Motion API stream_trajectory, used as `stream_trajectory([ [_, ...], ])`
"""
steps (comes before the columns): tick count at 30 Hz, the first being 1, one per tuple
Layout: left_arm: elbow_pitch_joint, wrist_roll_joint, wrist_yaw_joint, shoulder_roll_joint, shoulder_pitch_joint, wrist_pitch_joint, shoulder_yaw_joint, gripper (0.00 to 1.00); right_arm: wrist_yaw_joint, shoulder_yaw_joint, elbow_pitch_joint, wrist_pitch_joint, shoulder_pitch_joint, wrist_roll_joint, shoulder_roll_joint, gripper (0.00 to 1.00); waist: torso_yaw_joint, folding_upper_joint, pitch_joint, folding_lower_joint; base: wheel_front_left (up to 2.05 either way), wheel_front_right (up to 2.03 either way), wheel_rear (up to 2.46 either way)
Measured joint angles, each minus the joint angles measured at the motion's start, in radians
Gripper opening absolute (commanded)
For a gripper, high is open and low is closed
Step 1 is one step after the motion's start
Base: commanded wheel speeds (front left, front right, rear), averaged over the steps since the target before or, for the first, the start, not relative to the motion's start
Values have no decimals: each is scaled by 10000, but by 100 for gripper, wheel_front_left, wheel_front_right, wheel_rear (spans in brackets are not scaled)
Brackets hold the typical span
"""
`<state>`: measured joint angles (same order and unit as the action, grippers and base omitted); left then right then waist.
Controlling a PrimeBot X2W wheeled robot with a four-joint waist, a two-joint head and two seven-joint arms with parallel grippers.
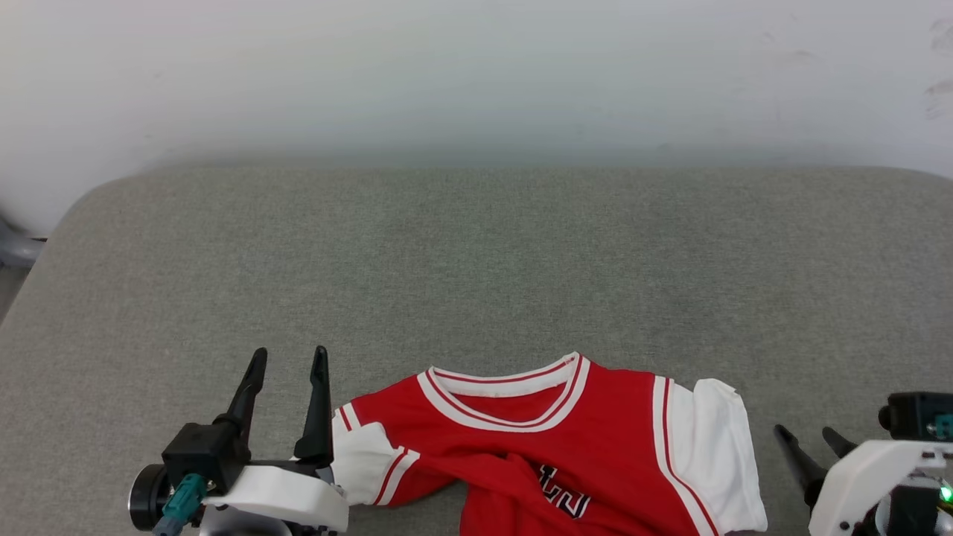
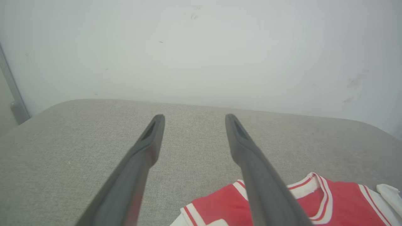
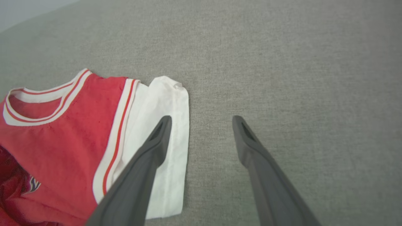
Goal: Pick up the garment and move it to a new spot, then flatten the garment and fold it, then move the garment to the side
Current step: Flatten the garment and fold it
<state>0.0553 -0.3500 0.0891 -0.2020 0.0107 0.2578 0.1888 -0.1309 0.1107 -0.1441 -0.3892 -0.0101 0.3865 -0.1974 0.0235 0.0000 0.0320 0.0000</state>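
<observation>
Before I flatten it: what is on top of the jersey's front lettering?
A rumpled red fold of the garment itself lies across its front, covering part of the lettering; only a few black-and-white characters show. The print under that fold is hidden.

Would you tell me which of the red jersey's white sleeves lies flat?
The white sleeve on the robot's right, spread smooth; the left sleeve is bunched up.

A grey fabric-covered surface (image 1: 476, 253) with rounded corners lies before a pale wall (image 1: 476, 67).
</observation>
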Motion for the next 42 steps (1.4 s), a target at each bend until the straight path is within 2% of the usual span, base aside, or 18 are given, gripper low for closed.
stream_trajectory([
  [5, -426, 127, 59, 242, 8, -88, 384, 100, 0, -999, -936, -1340, 1218, 631, -880, 100, 262, 0, 357, 0, 0, 0, 0],
  [10, -487, 125, -29, 374, 360, -94, 566, 100, 0, -2034, -1647, -1925, 2379, 1058, -1549, 100, 578, 0, 877, 1, 0, 0, 0],
  [16, -209, 79, -163, 506, 615, -36, 598, 100, 2, -3432, -2493, -2828, 3140, 1919, -2148, 100, 954, 0, 1400, 1, 0, 0, 0],
  [20, -2, 19, -201, 541, 639, -4, 527, 100, 17, -3848, -2941, -3513, 3405, 2489, -2414, 100, 1097, -1, 1528, 0, 0, 0, 0],
  [21, 33, 17, -203, 543, 658, 6, 504, 100, 17, -3896, -3058, -3657, 3459, 2591, -2428, 45, 1114, -1, 1532, 0, 0, 0, 0],
  [22, 65, 17, -232, 543, 677, 8, 489, 100, 17, -3935, -3126, -3787, 3512, 2688, -2437, 15, 1127, -1, 1530, 0, 0, 0, 0],
  [23, 96, 13, -249, 543, 696, 8, 476, 100, 17, -4009, -3173, -3814, 3556, 2752, -2466, 0, 1132, -1, 1519, 0, 0, 0, 0],
  [29, 328, -94, -270, 441, 692, 19, 226, 100, -8, -4263, -3166, -3139, 3673, 3018, -2435, 0, 984, 0, 1290, 0, 0, 0, 0],
  [34, 447, -382, -272, 157, 658, -351, -46, 100, -4, -3614, -3156, -1973, 4003, 2761, -2451, 0, 704, 0, 972, 1, 0, 0, 0],
  [39, 360, -692, -188, -268, 1072, -1498, -332, 100, -6, -2752, -3250, -1419, 4092, 2435, -2462, 0, 353, 0, 758, 0, 0, 0, 0],
  [42, 477, -1045, -221, -543, 1509, -2892, -349, 100, -4, -2345, -3275, -1294, 4069, 2245, -2452, 0, 169, 0, 737, 1, 0, 0, 0],
])
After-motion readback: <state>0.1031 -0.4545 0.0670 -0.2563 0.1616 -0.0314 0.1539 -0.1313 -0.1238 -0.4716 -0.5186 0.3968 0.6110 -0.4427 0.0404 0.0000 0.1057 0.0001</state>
